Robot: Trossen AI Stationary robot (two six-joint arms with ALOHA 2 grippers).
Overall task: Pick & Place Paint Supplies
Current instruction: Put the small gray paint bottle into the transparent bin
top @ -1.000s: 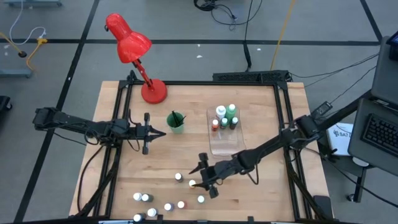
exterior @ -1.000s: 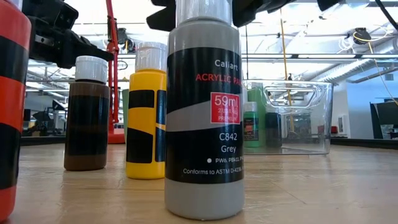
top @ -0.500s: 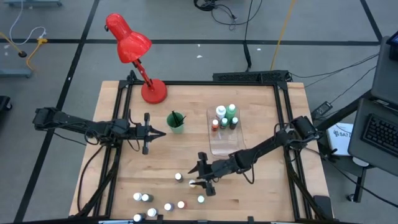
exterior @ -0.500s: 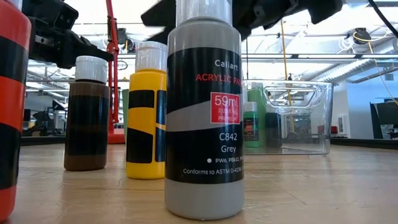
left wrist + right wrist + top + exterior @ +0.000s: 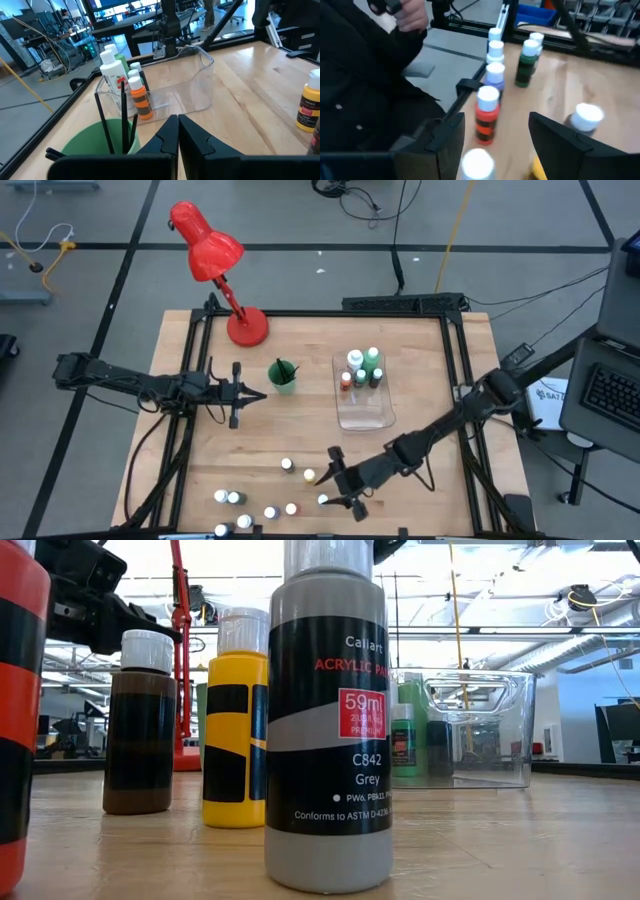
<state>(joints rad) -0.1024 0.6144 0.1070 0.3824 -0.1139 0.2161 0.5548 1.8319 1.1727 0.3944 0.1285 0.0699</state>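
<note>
Several white-capped paint bottles stand near the table's near edge. In the low view they show as a grey bottle, a yellow one and a brown one. More bottles stand in the clear bin. Dark brushes stick up from the green cup. My right gripper is open, low over the near bottles and pointing left. A red bottle and a white cap lie ahead between its fingers. My left gripper is shut, left of the cup.
A red desk lamp stands at the far left corner. Bare wood lies between the cup, the bin and the near bottles. A person in dark clothing is beyond the table's near edge. Black frame rails border the table.
My right gripper has moved toward the table's near edge and a little to the right, away from the two bottles in the middle and closer to the near row. In the low view it has left the top of the picture. The bottles have stayed put.
</note>
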